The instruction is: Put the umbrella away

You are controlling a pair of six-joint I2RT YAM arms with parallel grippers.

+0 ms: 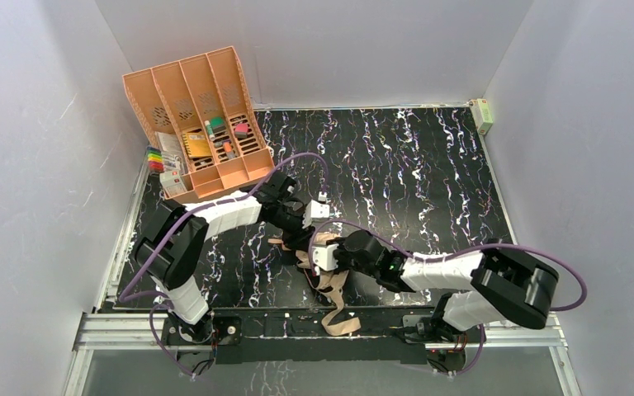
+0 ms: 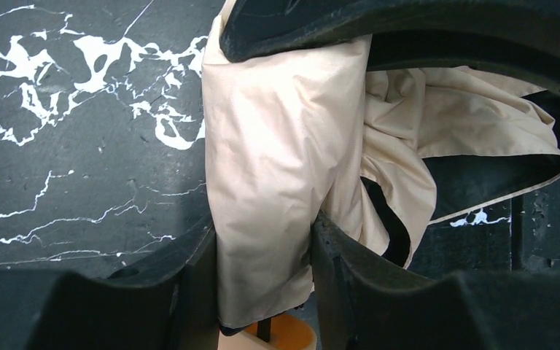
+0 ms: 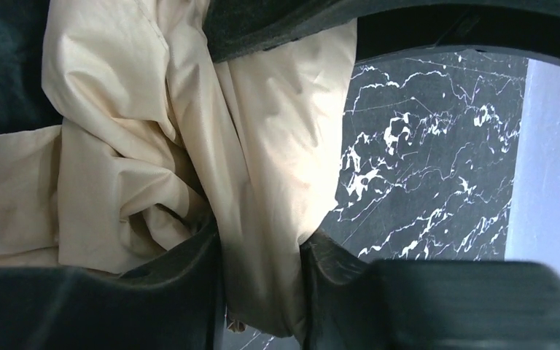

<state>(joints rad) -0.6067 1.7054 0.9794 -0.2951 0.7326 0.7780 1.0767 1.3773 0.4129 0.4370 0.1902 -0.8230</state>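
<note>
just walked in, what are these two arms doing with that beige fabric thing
Both arms are working on the umbrella, which lies crumpled on the black marbled table near its front edge. The left claw and the right claw are each pinching a fold of its pale fabric. The fabric is loose, not wrapped tight, and a strap trails toward the arm bases. The orange organizer stands apart at the far left.

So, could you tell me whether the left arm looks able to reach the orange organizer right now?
Probably yes: the organizer sits close behind the left gripper with nothing between them, but that gripper holds the umbrella, which the right gripper also grips.
</note>
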